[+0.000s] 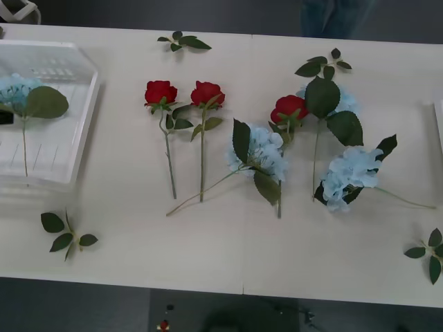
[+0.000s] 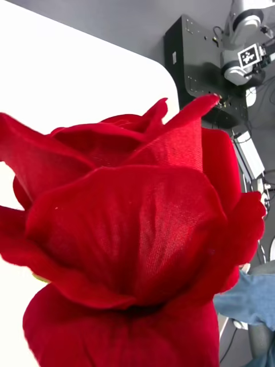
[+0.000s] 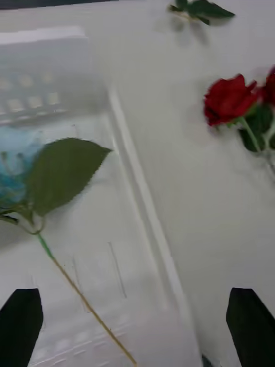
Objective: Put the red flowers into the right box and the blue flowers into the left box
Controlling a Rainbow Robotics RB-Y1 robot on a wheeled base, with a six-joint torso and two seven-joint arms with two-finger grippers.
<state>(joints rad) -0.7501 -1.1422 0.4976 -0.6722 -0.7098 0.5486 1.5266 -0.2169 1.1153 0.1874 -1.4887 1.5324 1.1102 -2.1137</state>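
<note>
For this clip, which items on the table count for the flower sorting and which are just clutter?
Job: red flowers, blue flowers, left box, right box, left pincer open above the left box.
Lying about: leaf sprigs.

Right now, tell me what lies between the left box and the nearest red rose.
Bare tabletop lies between the left box and that rose, seen in the front view.

Red flowers (image 1: 160, 92): deep red blooms, thin green stems. Blue flowers (image 1: 266, 153): fluffy pale blue, leaves dark green. Left box (image 1: 82, 131): translucent white, slotted walls. Table (image 1: 228, 242) plain off-white. Leaf sprigs (image 1: 66, 235) all green. Left gripper (image 3: 137, 330) fingers black. Rose (image 2: 132, 246) up close: saturated red, woven fabric texture.
</note>
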